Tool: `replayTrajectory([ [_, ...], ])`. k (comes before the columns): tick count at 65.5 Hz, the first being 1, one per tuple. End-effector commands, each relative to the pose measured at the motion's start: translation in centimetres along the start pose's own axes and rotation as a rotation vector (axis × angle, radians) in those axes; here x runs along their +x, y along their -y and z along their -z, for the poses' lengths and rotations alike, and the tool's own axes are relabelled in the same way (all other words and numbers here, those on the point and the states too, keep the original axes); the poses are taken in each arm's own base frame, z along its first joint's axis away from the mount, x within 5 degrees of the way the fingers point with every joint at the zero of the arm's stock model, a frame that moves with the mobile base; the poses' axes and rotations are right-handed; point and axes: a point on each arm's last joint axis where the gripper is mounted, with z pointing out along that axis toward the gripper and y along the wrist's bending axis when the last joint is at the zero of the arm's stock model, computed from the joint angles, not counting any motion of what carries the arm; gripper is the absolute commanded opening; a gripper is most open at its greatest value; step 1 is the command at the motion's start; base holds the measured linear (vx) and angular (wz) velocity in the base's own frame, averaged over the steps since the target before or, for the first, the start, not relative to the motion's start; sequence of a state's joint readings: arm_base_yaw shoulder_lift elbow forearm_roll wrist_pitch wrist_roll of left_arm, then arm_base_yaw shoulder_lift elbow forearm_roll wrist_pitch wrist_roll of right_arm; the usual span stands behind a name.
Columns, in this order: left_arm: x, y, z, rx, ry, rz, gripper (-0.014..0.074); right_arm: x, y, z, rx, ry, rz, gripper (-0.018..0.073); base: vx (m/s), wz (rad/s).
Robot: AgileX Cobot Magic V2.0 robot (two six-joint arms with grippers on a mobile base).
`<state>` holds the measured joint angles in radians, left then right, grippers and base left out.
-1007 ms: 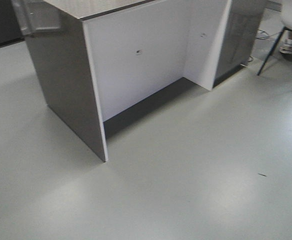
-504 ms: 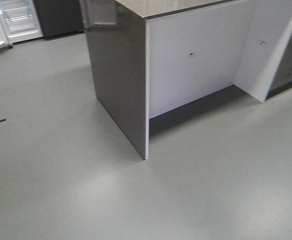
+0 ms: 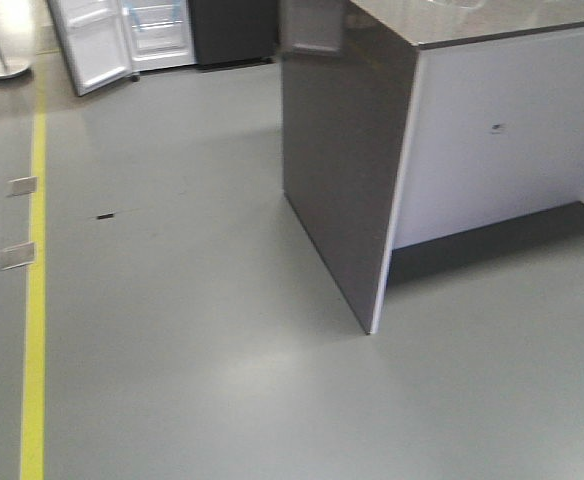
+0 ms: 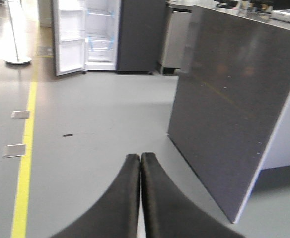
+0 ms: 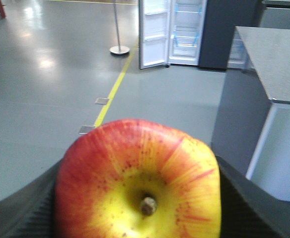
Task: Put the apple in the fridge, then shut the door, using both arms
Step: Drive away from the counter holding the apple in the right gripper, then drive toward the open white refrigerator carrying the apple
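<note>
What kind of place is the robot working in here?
Probably a test hall or lab with a mock kitchen, not a home: an open fridge stands on a wide grey floor near a counter island, and a yellow line and a barrier post mark the floor.

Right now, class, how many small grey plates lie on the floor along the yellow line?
2. One small grey plate sits further along the yellow painted line, the other nearer the camera; others may be hidden.

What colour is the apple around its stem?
The apple is yellow around the stem, red-streaked toward the edges; best seen in the right wrist view.
</note>
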<state>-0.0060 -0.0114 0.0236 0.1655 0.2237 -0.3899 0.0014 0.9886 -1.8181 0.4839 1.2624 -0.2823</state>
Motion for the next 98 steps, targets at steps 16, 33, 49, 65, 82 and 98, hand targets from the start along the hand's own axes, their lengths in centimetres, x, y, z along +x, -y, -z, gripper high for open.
replayTrajectory([
  [16, -1.19, 0.39, 0.28, 0.036, 0.094, 0.006, -0.0006, -1.04, -0.08, 0.40, 0.009, 0.097, 0.009, -0.0009, 0.10, 0.42],
  [33, -1.19, 0.39, 0.28, 0.036, 0.094, 0.006, -0.0006, -1.03, -0.09, 0.40, 0.008, 0.097, 0.009, -0.0009, 0.12, 0.44],
  [49, -1.19, 0.39, 0.28, 0.036, 0.094, 0.006, -0.0006, -1.03, -0.09, 0.40, 0.008, 0.097, 0.009, -0.0009, 0.12, 0.44],
  [65, -1.18, 0.39, 0.28, 0.037, 0.094, 0.006, -0.0006, -1.03, -0.09, 0.40, 0.008, 0.097, 0.009, -0.0009, 0.13, 0.28],
  [82, -1.18, 0.39, 0.28, 0.037, 0.094, 0.006, -0.0006, -1.03, -0.09, 0.40, 0.008, 0.097, 0.009, -0.0009, 0.14, 0.10],
  [98, -1.18, 0.39, 0.28, 0.037, 0.094, 0.006, -0.0006, -1.03, -0.09, 0.40, 0.008, 0.097, 0.009, -0.0009, 0.15, 0.02],
])
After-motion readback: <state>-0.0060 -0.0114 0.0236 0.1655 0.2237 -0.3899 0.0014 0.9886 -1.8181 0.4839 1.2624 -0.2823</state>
